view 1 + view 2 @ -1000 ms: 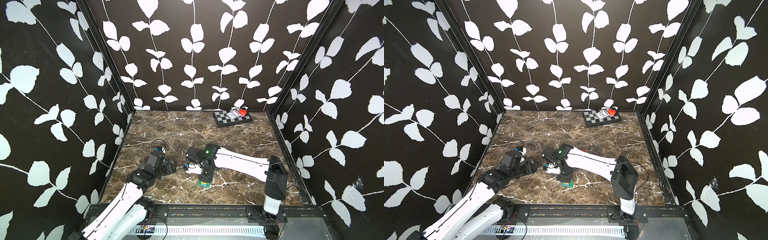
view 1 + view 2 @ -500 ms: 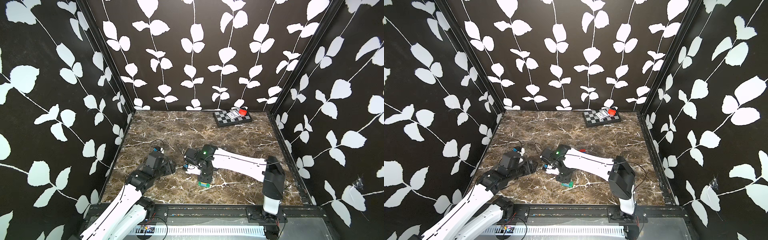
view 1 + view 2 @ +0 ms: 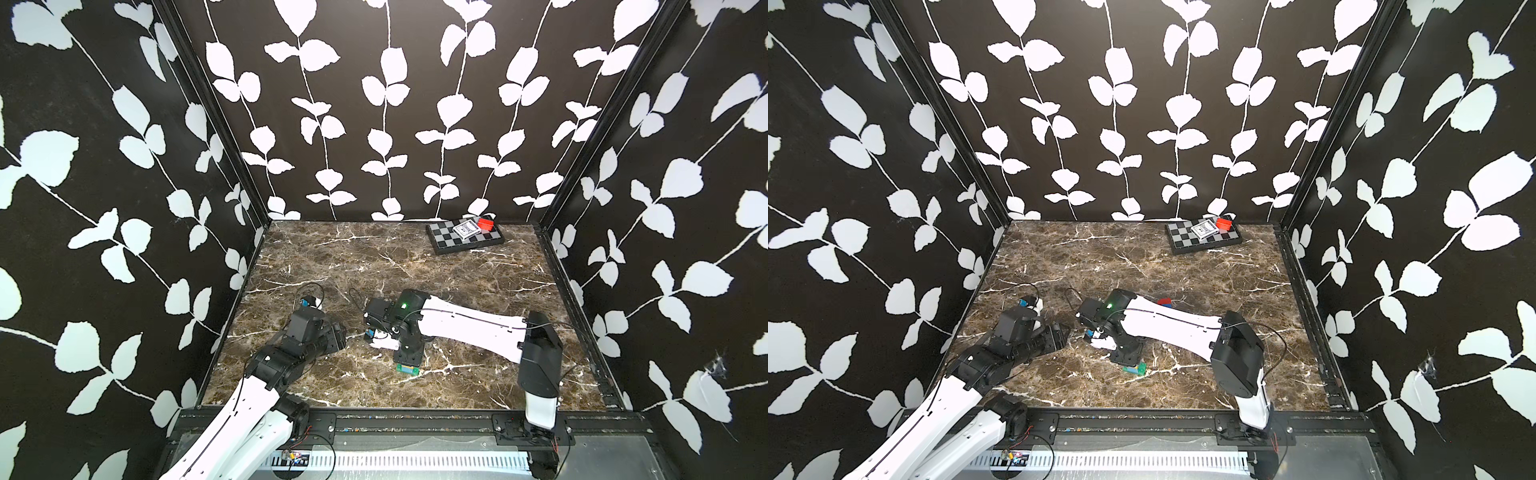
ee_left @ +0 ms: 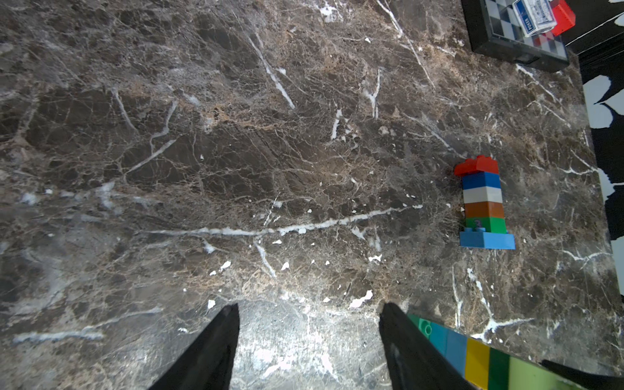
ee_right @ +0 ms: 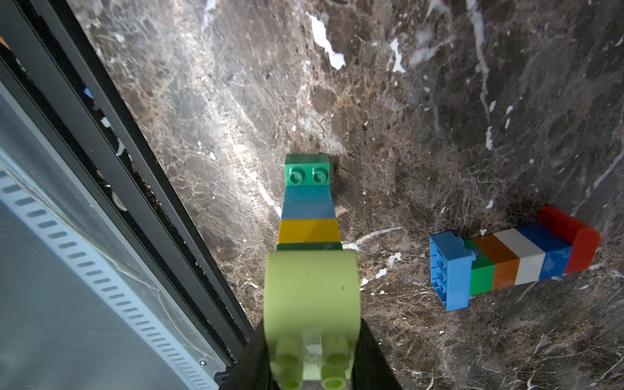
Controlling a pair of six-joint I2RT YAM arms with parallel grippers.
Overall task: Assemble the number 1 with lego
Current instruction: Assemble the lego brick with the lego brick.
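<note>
Right claw is pinching the lime end of a brick stack (lime, green, yellow, light blue, green). The stack sticks straight out from the jaws, low over the bench near the middle of the front edge. Second stack (light blue, green, orange, white, blue, red) lies flat mid-bench, apart from both claws. Left claw is spread and empty over bare bench toward the left edge.
</note>
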